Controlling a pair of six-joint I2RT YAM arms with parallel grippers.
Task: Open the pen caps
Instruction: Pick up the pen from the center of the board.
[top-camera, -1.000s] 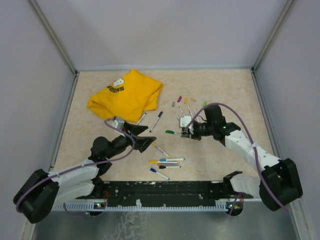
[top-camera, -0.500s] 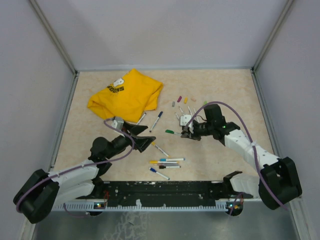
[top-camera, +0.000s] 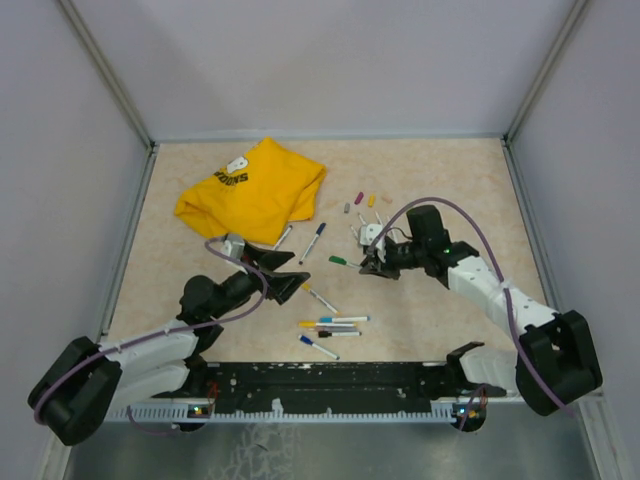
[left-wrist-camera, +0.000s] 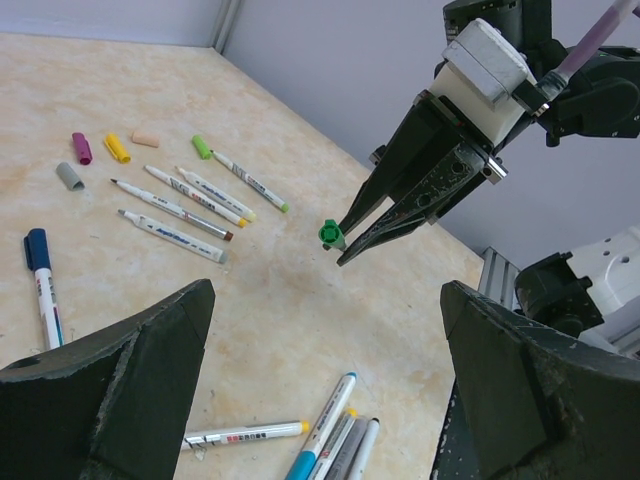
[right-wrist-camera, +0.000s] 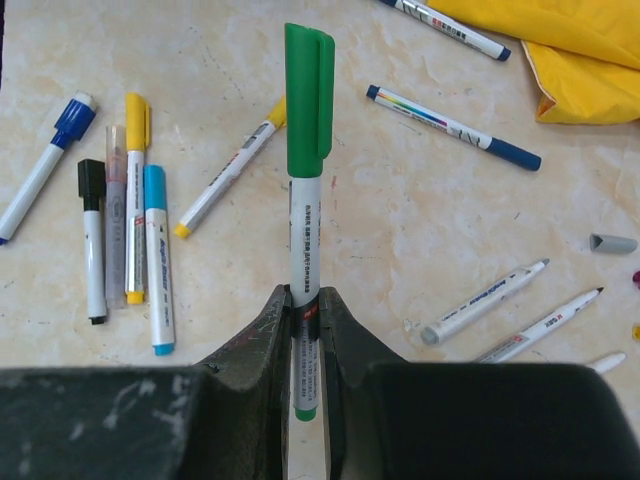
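Nearly closed, the right gripper (right-wrist-camera: 305, 300) clamps a green pen (right-wrist-camera: 303, 240), cap (right-wrist-camera: 308, 100) on, barrel print unreadable, above the table (top-camera: 450, 180), nudged slightly leftward since before; the left gripper (left-wrist-camera: 325, 290) gapes empty.

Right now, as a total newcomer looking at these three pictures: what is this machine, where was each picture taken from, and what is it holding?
These are two robot arms bolted at the near edge of a table. Each ends in a two-finger claw called a gripper. The wide picture looks down from above and behind the arms. The other two pictures come from a small camera on each wrist, so the dark shapes at the bottom are that arm's own fingers.

On the table lie a yellow T-shirt, capped pens, uncapped pens and a few loose caps.

The right gripper is shut on a green pen, whose green cap is on. The left gripper is wide open, holds nothing and points toward that pen.
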